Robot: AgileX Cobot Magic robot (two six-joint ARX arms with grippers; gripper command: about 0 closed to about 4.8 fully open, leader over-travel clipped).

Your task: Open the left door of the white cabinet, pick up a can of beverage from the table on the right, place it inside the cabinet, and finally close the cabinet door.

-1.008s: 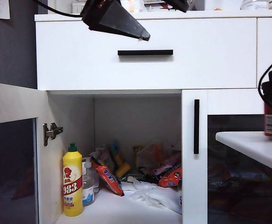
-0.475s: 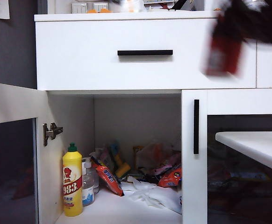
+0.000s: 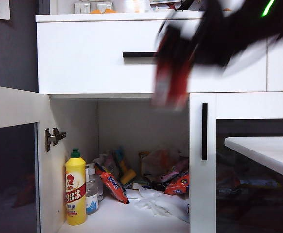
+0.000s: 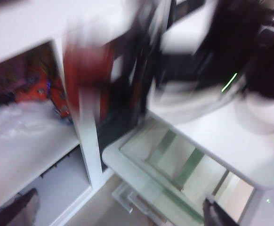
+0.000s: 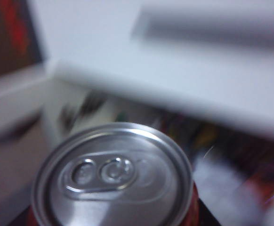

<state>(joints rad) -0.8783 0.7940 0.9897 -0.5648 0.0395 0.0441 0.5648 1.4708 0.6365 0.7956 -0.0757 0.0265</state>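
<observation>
My right gripper is clamped on the can of beverage, carried in front of the white cabinet drawer, above its open compartment. My left gripper is out of view; its jaws stand spread. Risk: clipping the drawer edge could knock the can loose. Legible writing: "983" on the yellow bottle.

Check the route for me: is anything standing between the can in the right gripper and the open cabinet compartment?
Nothing blocks the opening: the left door is swung wide. The can of beverage, blurred in the right gripper, is in front of the drawer. Inside, the yellow bottle and snack packets crowd the shelf; the front middle looks bare.
</observation>
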